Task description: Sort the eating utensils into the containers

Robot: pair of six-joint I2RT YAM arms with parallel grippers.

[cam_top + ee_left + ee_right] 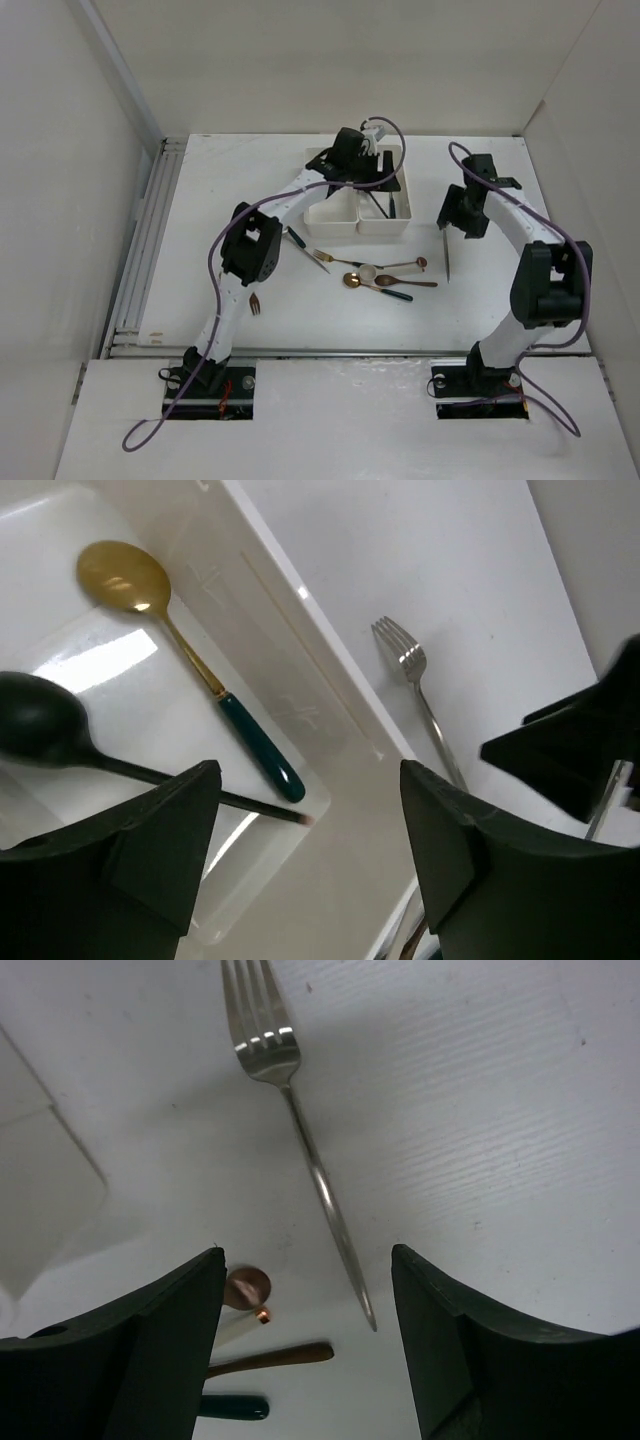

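Left gripper open over the bins, right gripper open above silver fork beside them: likely stiff, slick, so pinch mid-handle.

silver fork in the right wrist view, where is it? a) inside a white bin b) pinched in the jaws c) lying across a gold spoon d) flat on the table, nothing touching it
d: the silver fork lies flat on the table below the right gripper, whose jaws stand open and apart from it.
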